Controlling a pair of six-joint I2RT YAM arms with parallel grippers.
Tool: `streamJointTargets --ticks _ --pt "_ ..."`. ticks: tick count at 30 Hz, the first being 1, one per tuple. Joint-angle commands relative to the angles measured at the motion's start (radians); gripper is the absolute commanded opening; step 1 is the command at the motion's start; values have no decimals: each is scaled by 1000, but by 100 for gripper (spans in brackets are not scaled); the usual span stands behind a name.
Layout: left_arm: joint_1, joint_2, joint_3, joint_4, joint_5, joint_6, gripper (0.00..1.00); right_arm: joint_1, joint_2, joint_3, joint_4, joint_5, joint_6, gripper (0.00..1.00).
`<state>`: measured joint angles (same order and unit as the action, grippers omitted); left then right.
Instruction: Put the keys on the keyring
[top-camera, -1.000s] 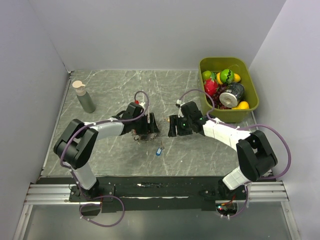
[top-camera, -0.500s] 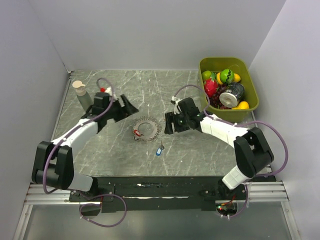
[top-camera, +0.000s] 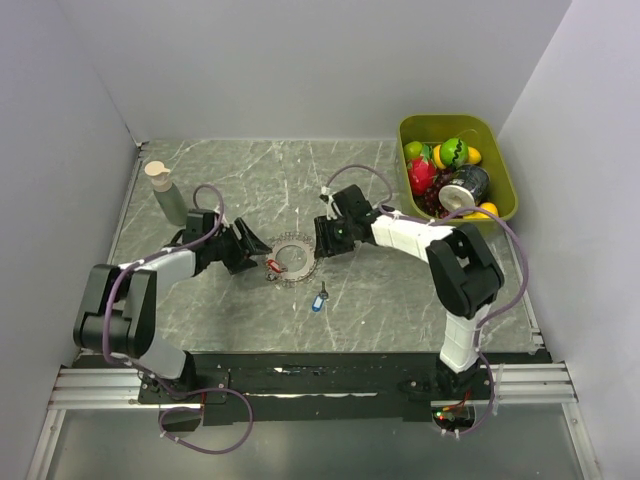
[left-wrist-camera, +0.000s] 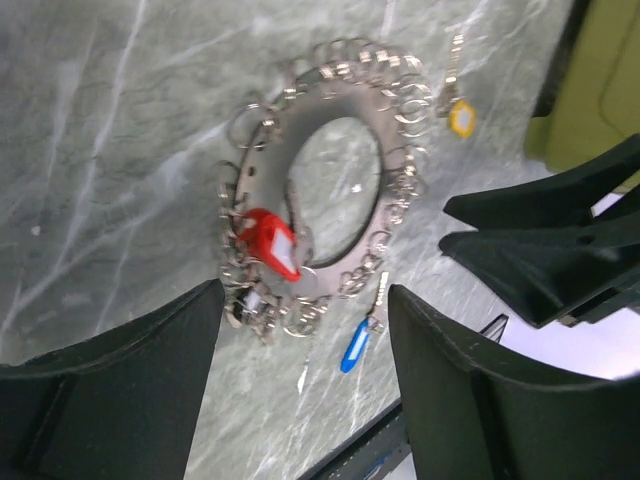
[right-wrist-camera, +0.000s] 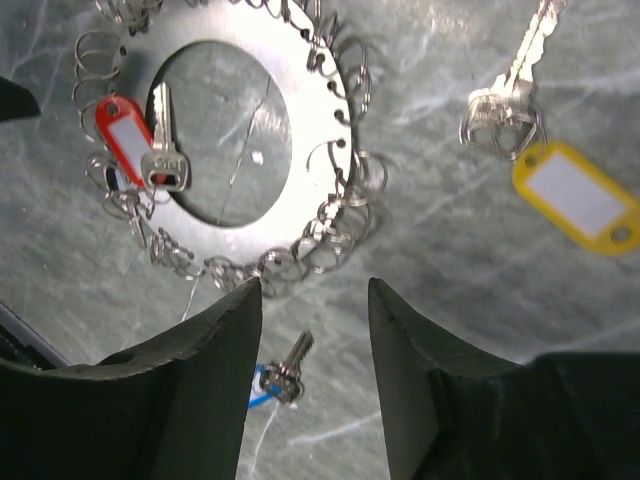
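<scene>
On the marbled table (top-camera: 400, 300), both arms have come back in on the keyring (right-wrist-camera: 315, 150). Half a second ago the left gripper (top-camera: 243, 254) hung off near the bottle (top-camera: 168, 195); now it sits just left of the ring, while the right gripper (top-camera: 325, 240) has slid up to its right rim. I judge this work already under way, with the red-tagged key on the ring. Both pairs of jaws stand apart, holding nothing. The ring lies flat just ahead of each gap, the blue-tagged key (top-camera: 319, 300) and the yellow-tagged key (right-wrist-camera: 570, 195) loose beside it.

Marble table (top-camera: 250, 170) — keyring (right-wrist-camera: 315, 130), blue key (top-camera: 319, 300), yellow-tagged key (right-wrist-camera: 560, 170), bottle (top-camera: 168, 195), bin (top-camera: 500, 175)
</scene>
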<state>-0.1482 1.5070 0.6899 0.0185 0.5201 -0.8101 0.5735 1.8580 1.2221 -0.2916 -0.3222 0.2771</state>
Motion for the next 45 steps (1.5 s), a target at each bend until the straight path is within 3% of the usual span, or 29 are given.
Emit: streamJointTargets --ticks 1,13,23,32,35,39,45 --pt "-7 54 -1 49 40 -31 71 5 58 74 -7 -21 33 49" --pt "-48 208 79 77 8 -29 60 35 84 7 31 -101 73 31" --pt "-48 251 286 -78 -57 41 63 63 47 -12 29 -101 100 31" --pt "-50 75 248 -198 -187 152 67 63 -68 -18 22 -52 90 40" --pt "-62 10 209 -206 -196 176 67 63 -79 -7 26 -60 85 50" --pt "-134 -51 181 -230 -238 212 66 63 -63 14 16 -69 70 62" --pt "-290 -38 198 -287 -415 258 66 60 -57 30 11 -55 83 69"
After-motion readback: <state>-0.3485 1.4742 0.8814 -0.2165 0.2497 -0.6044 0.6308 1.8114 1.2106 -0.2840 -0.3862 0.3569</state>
